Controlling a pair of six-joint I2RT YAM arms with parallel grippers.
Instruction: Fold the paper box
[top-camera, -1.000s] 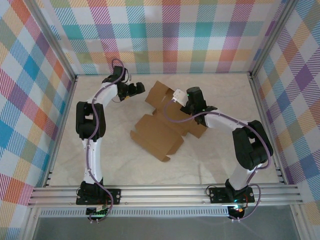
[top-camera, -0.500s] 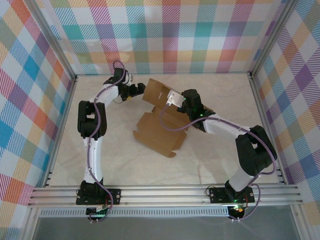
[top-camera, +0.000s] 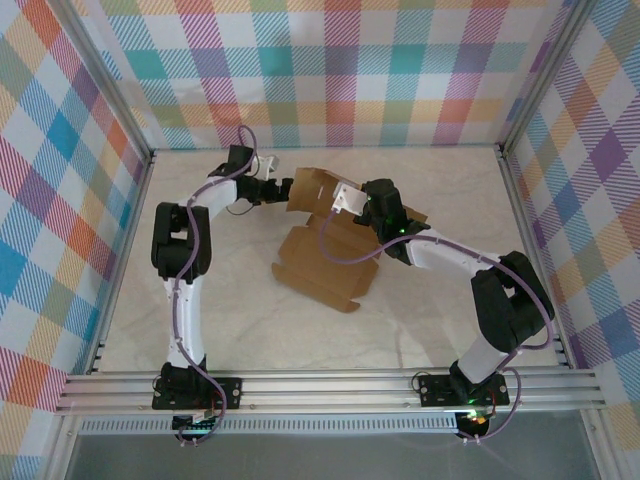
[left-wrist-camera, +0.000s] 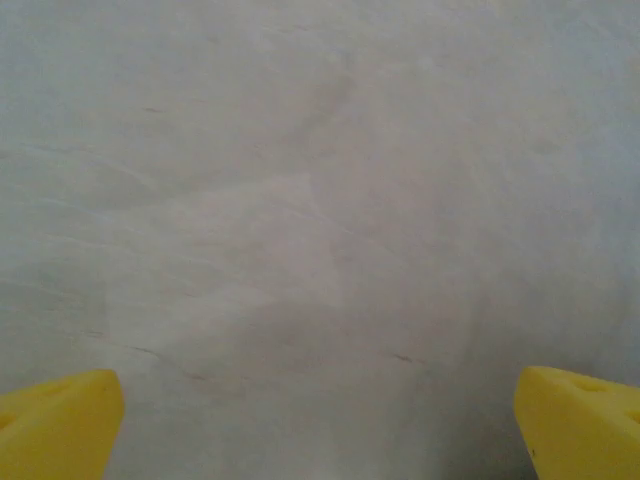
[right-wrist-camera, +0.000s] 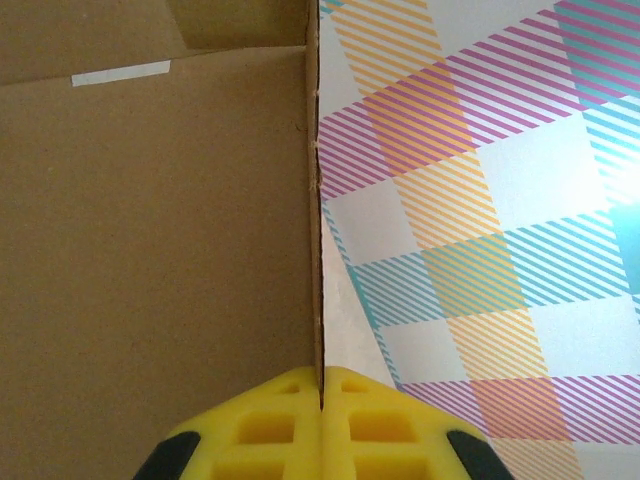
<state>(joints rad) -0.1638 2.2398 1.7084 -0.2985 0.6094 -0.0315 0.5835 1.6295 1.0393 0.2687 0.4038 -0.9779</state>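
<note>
Checked walls (top-camera: 330, 70) closed in the pale bench (top-camera: 240, 320). The paper box (top-camera: 325, 265) lay half flat beneath my right jaws, one flap (top-camera: 312, 188) raised and pinched by its edge between them. To fold well, I judged, that flap should swing about its crease without twisting, the base kept from sliding. My right arm (top-camera: 445, 258) reached long across the bench; my left arm (top-camera: 182, 245) bent inward, left jaws gaping, empty, just beside the flap, yellow pads (left-wrist-camera: 60, 425) facing bare bench.

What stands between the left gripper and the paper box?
Nothing visible. The open left gripper is right beside the raised flap of the paper box; the right gripper is shut on its edge.
</note>
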